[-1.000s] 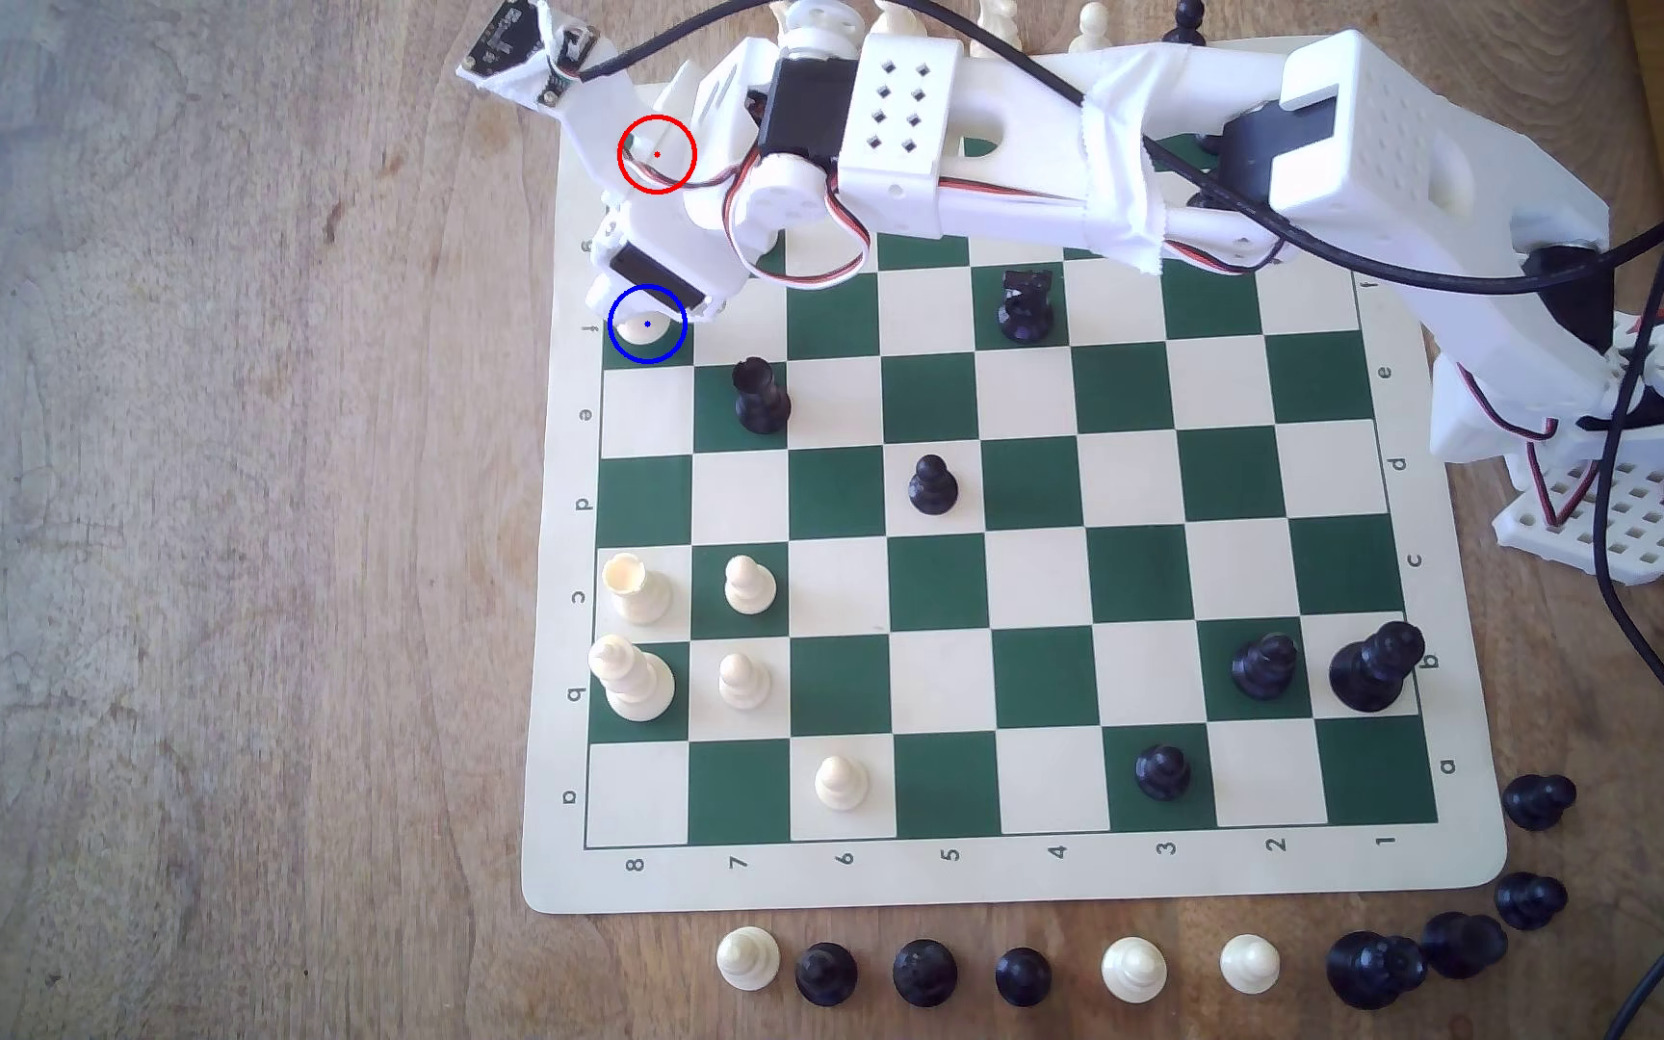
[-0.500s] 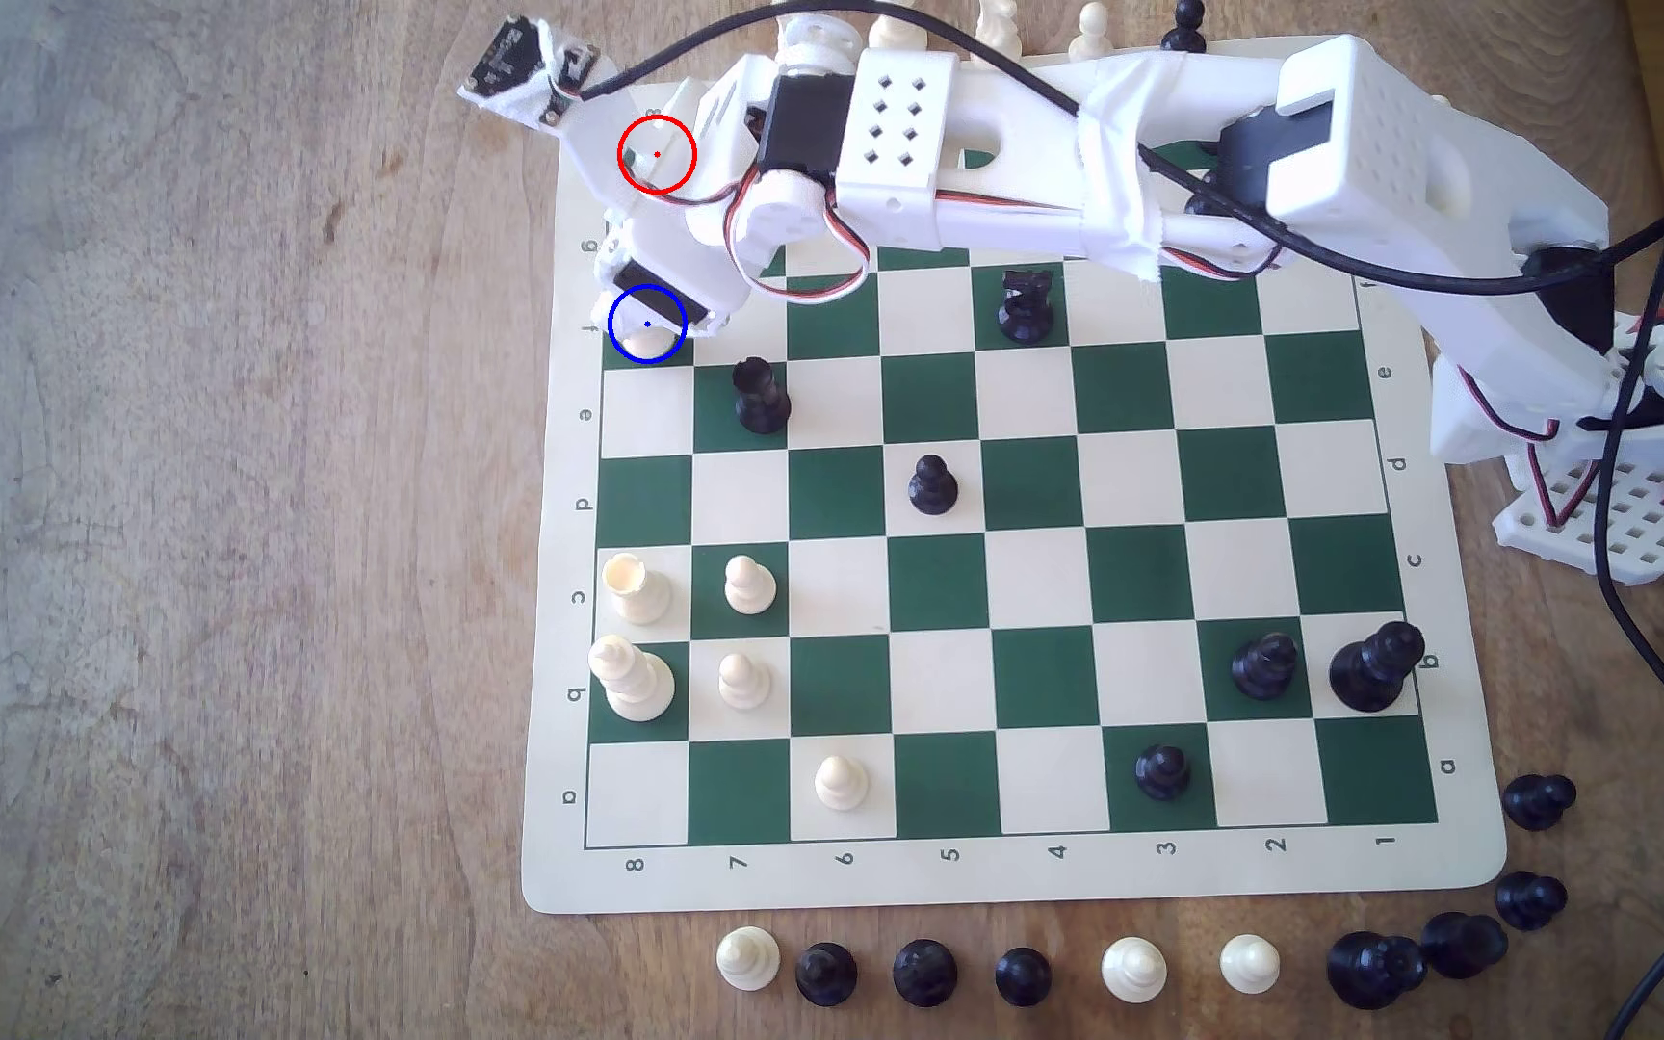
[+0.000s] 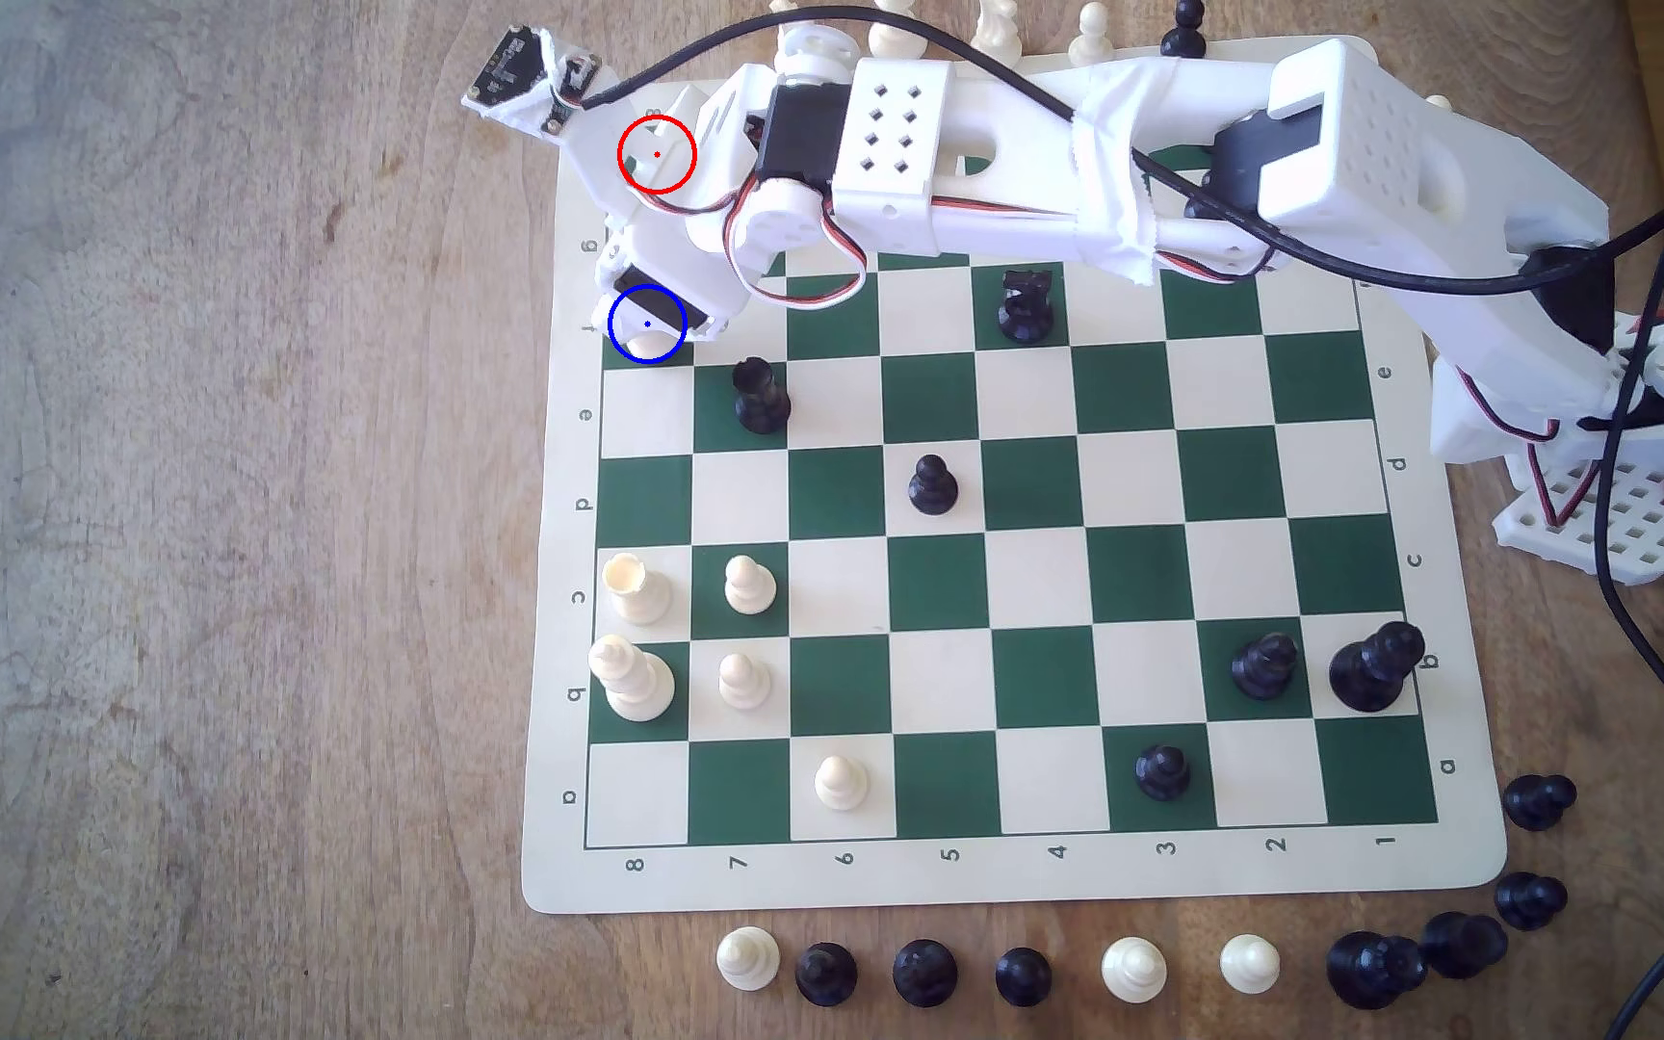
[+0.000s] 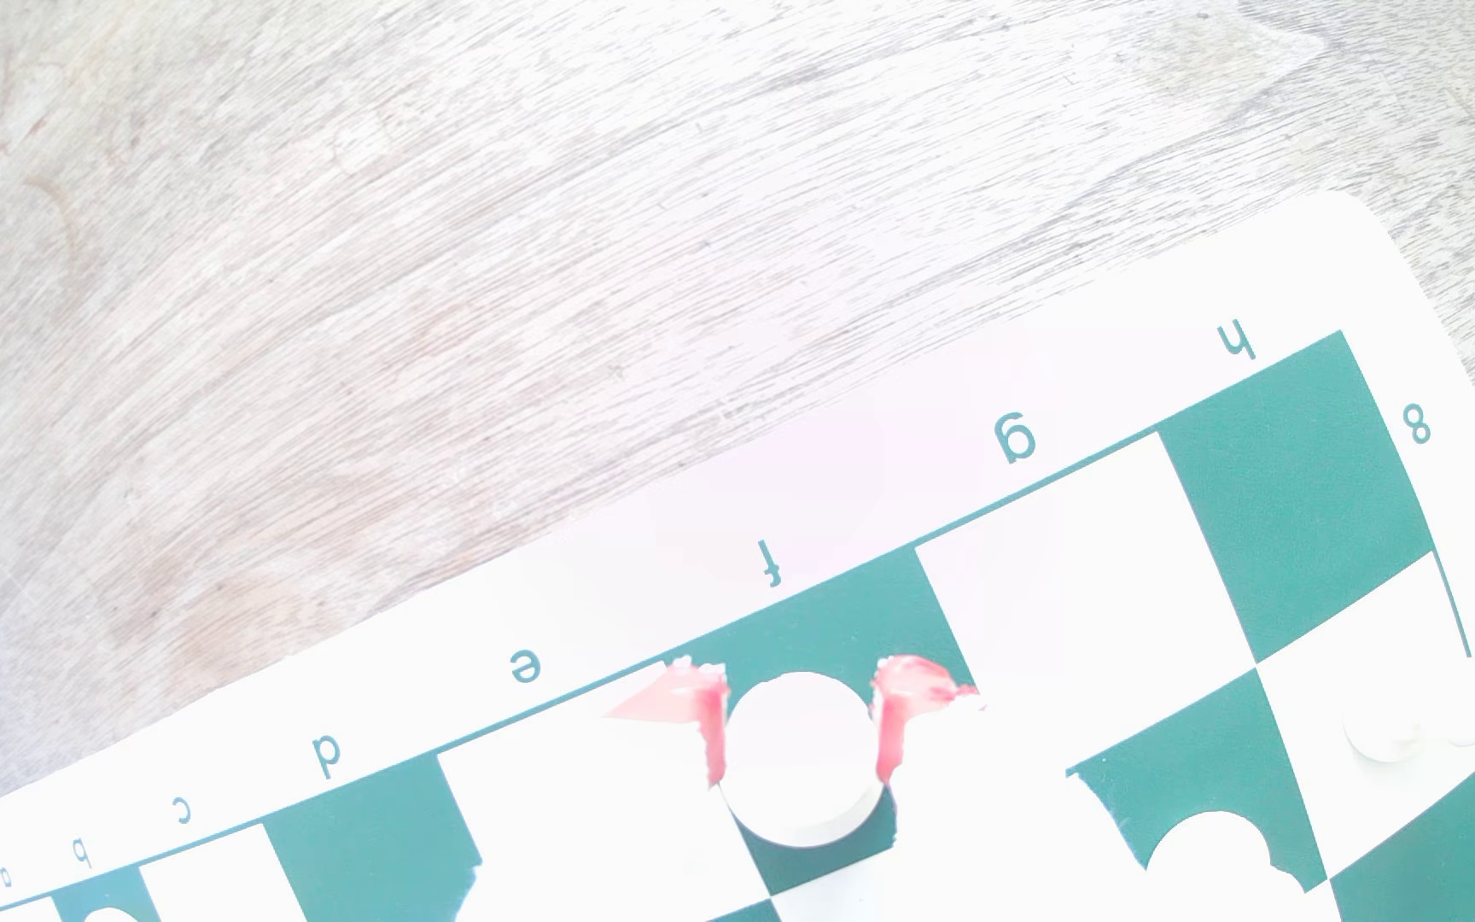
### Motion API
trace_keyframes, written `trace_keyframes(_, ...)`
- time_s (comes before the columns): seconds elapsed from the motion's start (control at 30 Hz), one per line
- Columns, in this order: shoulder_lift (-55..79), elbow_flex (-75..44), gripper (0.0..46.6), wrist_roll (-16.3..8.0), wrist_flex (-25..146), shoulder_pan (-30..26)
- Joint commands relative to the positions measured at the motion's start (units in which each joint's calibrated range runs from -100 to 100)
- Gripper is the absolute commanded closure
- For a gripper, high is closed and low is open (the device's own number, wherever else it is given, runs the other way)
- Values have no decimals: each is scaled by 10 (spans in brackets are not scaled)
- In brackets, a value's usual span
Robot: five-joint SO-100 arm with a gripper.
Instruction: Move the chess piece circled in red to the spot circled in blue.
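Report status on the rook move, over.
Gripper straddling the cream rook, pads alongside; contact unclear. Rook on the blue-ringed f8 square. Nearest piece, the black rook, stands apart.

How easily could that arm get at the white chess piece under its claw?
Probably easily: the claw has a finger on each side of the white chess piece, which stands on the green square, with nothing between them. Whether it is squeezing is unclear.

You will find the cream rook (image 4: 800, 769) upright on the blue-ringed green square (image 3: 647, 324). That square sits upper left of centre in the exterior view.
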Motion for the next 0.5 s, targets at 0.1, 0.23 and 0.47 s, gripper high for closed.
trace_keyframes(0.1, -50, 3, 347, -3, -1, 0)
trace_keyframes(0.23, -62, 5, 317, -5, 7, -1)
trace_keyframes(0.47, -99, 6, 256, -11, 28, 4)
